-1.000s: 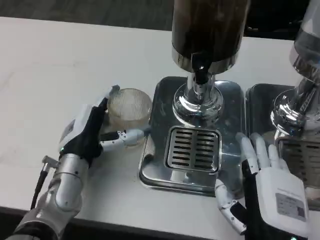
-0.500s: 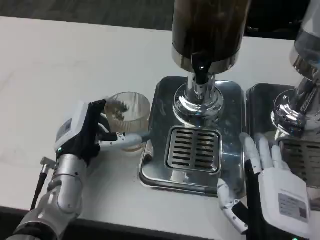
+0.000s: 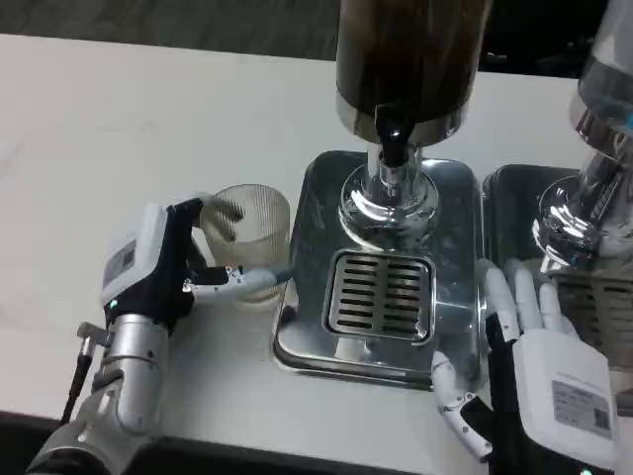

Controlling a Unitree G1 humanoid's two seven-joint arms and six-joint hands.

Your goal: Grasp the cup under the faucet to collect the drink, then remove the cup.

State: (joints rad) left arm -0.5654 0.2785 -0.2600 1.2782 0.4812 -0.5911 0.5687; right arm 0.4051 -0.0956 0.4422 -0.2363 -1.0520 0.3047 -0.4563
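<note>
On table, left of drip tray [image 3: 307, 341]: ribbed clear cup [image 3: 252, 233], upright.
Left hand [image 3: 163, 262]: fingers wrapped around cup.
Right hand [image 3: 534, 346]: fingers spread, holding nothing, beside grate [image 3: 381, 294].
Faucet [image 3: 393, 148]: above grate.

— What sits on the counter [image 3: 89, 129]?
— A ribbed clear cup [image 3: 249, 236] at left, just beside a steel tray [image 3: 450, 198].
— Anything else?
— A second tray [image 3: 499, 213] to its right, almost touching it.
</note>
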